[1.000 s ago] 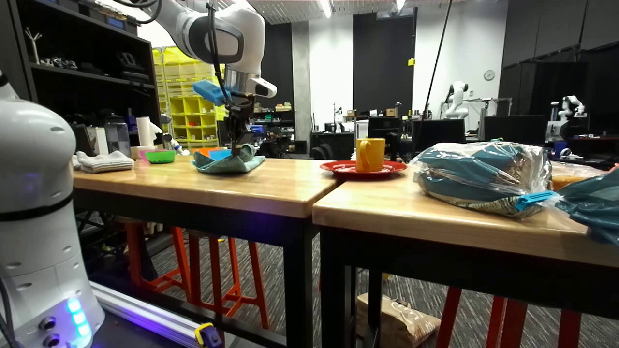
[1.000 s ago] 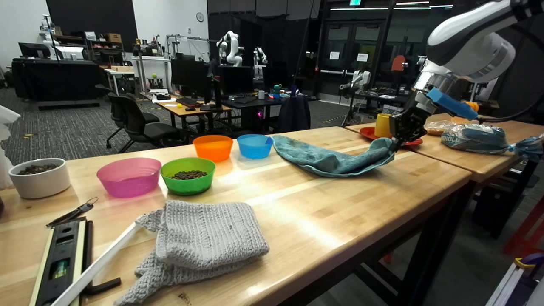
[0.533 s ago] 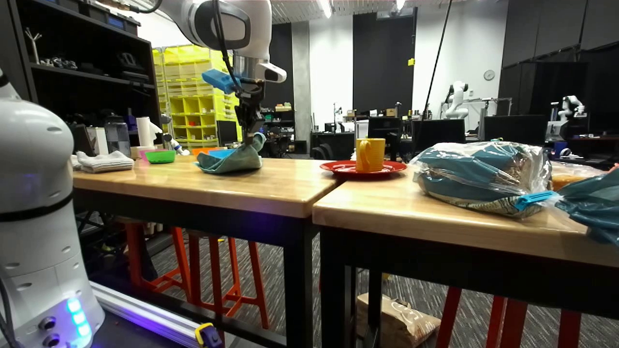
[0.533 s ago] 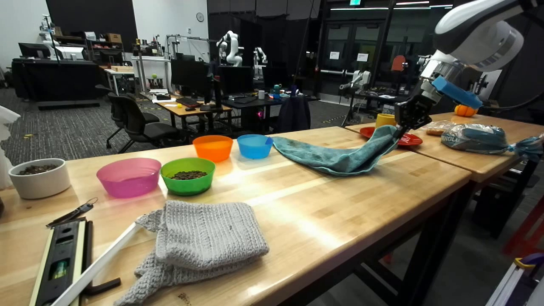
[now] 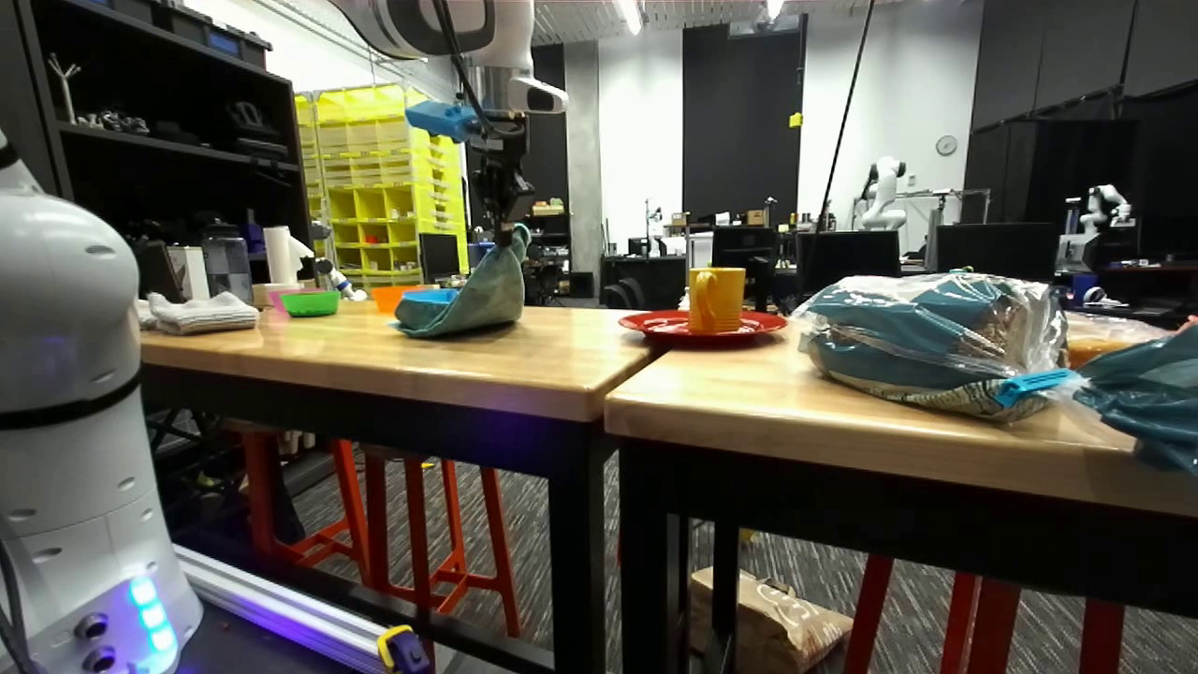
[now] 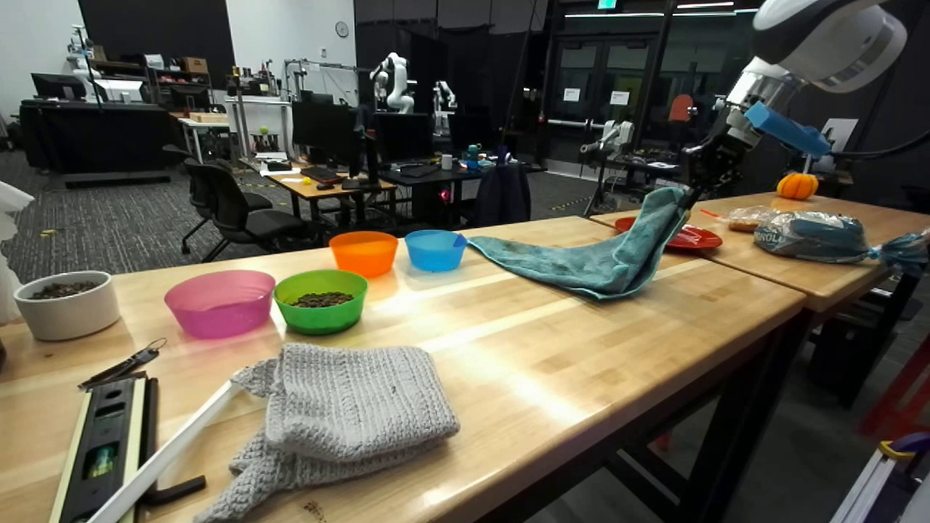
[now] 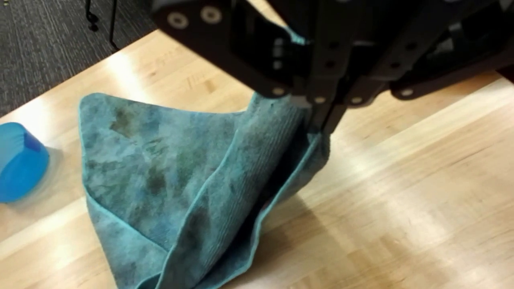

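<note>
My gripper (image 6: 688,203) is shut on one end of a teal cloth (image 6: 588,265) and holds that end above the wooden table. The rest of the cloth slopes down and lies on the table, with its far corner near a blue bowl (image 6: 436,251). In the wrist view the closed fingertips (image 7: 327,124) pinch the cloth's edge, and the stained, folded cloth (image 7: 156,172) hangs to the lower left. The blue bowl (image 7: 24,172) shows at the left there. In an exterior view the gripper (image 5: 506,238) holds the cloth (image 5: 487,295) up from the table.
An orange bowl (image 6: 363,254), a green bowl (image 6: 320,319) of brown pellets, a pink bowl (image 6: 220,309) and a grey knitted cloth (image 6: 363,407) are on the table. A yellow mug (image 5: 718,300) stands on a red plate (image 5: 646,324) near bagged bread (image 5: 927,337).
My gripper has risen and moved slightly toward the red plate, lifting the cloth's held end higher. The cloth's far end stays on the table near the blue bowl.
</note>
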You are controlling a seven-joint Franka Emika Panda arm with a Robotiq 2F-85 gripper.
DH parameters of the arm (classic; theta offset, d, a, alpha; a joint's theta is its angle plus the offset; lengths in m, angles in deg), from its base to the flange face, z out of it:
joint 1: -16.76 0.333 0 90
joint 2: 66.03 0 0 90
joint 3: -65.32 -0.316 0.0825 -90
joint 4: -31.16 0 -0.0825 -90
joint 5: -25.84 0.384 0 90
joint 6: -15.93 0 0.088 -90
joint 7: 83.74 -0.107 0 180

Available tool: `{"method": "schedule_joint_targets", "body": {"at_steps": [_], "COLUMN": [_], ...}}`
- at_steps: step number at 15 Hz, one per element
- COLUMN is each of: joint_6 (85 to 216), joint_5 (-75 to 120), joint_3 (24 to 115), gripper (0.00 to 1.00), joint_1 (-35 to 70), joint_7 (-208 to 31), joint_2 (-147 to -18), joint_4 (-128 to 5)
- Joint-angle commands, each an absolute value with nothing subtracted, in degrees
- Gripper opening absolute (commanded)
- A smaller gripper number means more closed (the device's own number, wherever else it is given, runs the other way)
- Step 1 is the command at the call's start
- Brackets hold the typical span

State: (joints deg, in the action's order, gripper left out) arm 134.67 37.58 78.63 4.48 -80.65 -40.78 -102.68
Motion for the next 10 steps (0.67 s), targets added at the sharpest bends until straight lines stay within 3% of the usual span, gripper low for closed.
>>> {"method": "schedule_joint_targets", "body": {"at_steps": [1, 10], "joint_6": [132.1, 134.6], "joint_5": [35.6, 37.5], "joint_3": [75.7, 66.0], "gripper": [0.01, 0.01], "joint_1": [5.9, 15.0], "joint_7": [-82.8, -86.1], "joint_2": [-39.7, -41.2], "joint_4": [-101.5, -101.7]}}
